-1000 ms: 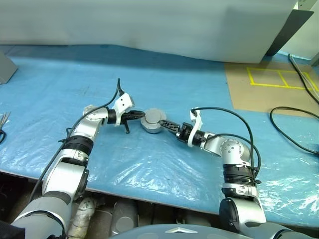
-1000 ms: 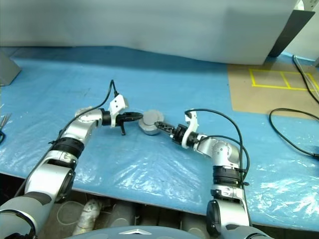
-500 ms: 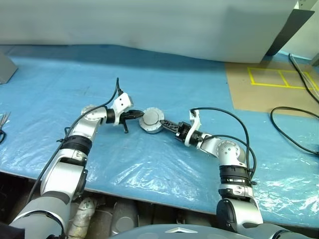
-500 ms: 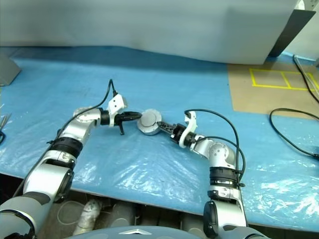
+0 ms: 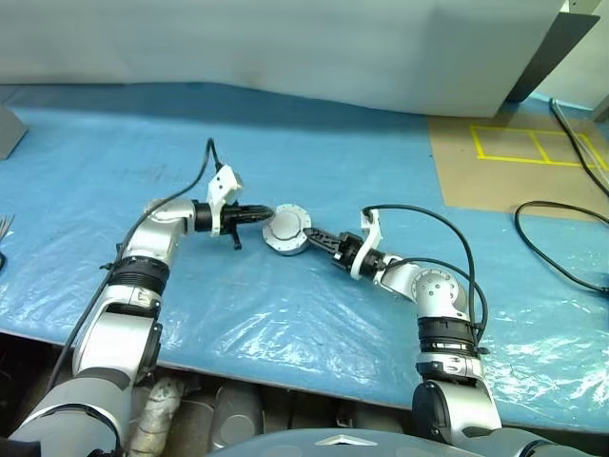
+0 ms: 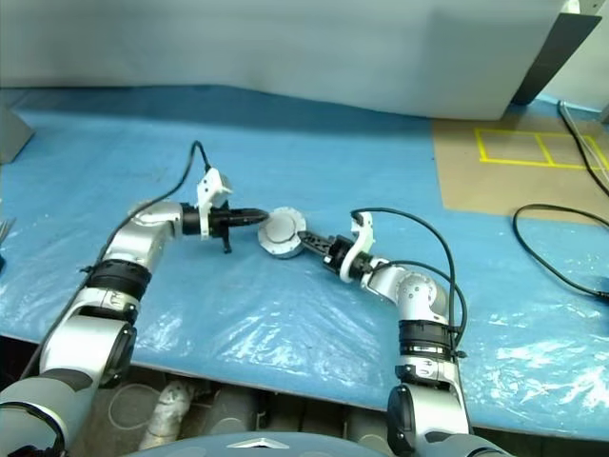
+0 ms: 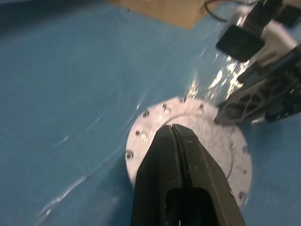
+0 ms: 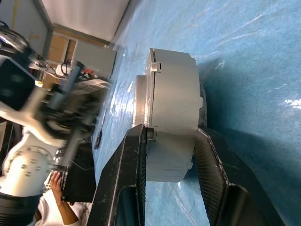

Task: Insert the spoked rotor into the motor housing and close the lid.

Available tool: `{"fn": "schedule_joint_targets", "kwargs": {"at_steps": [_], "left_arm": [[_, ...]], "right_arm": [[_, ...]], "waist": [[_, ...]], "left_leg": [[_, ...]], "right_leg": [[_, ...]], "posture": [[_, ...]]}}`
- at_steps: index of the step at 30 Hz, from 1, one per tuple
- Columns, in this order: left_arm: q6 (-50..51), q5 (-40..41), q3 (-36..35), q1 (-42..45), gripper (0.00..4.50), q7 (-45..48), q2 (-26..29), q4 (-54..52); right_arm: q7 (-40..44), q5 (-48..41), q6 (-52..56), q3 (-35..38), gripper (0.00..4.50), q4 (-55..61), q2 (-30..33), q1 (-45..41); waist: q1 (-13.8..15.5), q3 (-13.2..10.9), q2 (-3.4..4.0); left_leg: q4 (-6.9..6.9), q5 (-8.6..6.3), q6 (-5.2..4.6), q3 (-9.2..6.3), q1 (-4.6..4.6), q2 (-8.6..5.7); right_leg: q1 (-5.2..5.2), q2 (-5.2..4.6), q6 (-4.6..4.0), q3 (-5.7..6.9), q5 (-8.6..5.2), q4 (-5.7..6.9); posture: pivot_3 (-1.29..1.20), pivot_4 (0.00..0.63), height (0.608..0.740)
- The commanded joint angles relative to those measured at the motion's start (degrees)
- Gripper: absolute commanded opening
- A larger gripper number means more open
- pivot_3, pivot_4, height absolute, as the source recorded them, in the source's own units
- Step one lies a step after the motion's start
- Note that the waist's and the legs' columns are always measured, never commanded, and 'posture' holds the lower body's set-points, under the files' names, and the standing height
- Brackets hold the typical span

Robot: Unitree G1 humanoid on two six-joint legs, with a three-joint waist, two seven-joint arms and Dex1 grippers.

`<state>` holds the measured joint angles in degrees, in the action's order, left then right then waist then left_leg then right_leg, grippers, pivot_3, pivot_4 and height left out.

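The motor housing point(image 5: 287, 228) is a round silver part lying on the blue plastic sheet at the table's middle. A silver lid point(image 7: 211, 136) with small holes around its rim sits on top of it. The spoked rotor is hidden. My right gripper point(image 5: 309, 235) comes in from the right, shut on the housing's side wall point(image 8: 171, 108), one finger on each side. My left gripper point(image 5: 269, 213) is shut with nothing in it, pointing level from the left. Its tips point(image 7: 173, 128) hover just over the lid's left edge.
A brown board with yellow tape squares point(image 5: 519, 167) lies at the back right, and black cables point(image 5: 561, 248) loop beside it. A grey panel point(image 5: 285, 48) closes off the back of the table. Crinkled sheet runs to the front edge point(image 5: 285, 367).
My right gripper has closed on the housing's side. The left gripper, still shut, has lifted off the lid and levelled out.
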<state>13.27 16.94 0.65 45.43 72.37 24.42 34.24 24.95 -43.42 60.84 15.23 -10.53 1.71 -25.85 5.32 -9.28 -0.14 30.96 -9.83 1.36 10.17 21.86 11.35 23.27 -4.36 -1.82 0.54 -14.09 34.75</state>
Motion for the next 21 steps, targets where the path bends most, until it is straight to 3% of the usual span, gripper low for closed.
{"fn": "schedule_joint_targets", "kwargs": {"at_steps": [1,7,12,16,21], "left_arm": [[9.5,6.95,-4.56,1.61,0.0,0.64,2.22,-6.49],[15.41,6.0,-2.94,-2.47,0.0,-1.0,4.54,-6.84],[22.43,11.04,-7.12,-4.55,0.0,-2.02,3.57,-5.64],[26.21,14.34,-10.69,-4.85,0.92,-3.23,3.17,-3.22],[34.14,20.73,-13.97,-6.22,2.69,-3.5,1.85,-6.15]], "right_arm": [[-2.12,-1.27,1.2,1.77,1.14,-0.44,0.2,0.51],[-4.08,-10.21,4.89,6.43,1.14,6.75,0.26,-0.76],[-8.79,-17.33,7.7,9.7,1.14,12.71,-0.09,-1.94],[-12.84,-22.1,8.88,10.47,1.14,16.12,-0.45,-2.43],[-16.62,-26.54,8.75,10.29,1.14,17.17,-0.19,-2.94]], "waist": [[-0.06,-0.02,0.04],[0.17,-0.22,0.27],[0.31,-0.42,0.14],[-0.05,-0.42,0.14],[0.17,-0.42,0.14]], "left_leg": [[0.0,0.0,0.01,0.0,0.0,0.01],[-0.01,-0.04,0.08,-0.01,0.13,-0.01],[0.12,-0.03,0.08,-0.15,0.75,-0.07],[0.28,-0.01,0.09,-0.24,1.15,-0.09],[0.29,-0.02,0.09,-0.25,1.17,-0.1]], "right_leg": [[0.01,0.01,-0.02,0.01,-0.01,0.0],[0.03,0.01,0.05,0.07,0.02,-0.05],[0.35,0.02,0.2,0.45,0.12,-0.03],[0.71,0.09,0.18,0.57,0.14,0.11],[0.7,0.08,0.18,0.58,0.14,0.11]], "posture": [[0.0,0.15,0.74],[0.0,0.15,0.74],[0.0,0.15,0.74],[0.0,0.15,0.74],[0.0,0.15,0.74]]}}
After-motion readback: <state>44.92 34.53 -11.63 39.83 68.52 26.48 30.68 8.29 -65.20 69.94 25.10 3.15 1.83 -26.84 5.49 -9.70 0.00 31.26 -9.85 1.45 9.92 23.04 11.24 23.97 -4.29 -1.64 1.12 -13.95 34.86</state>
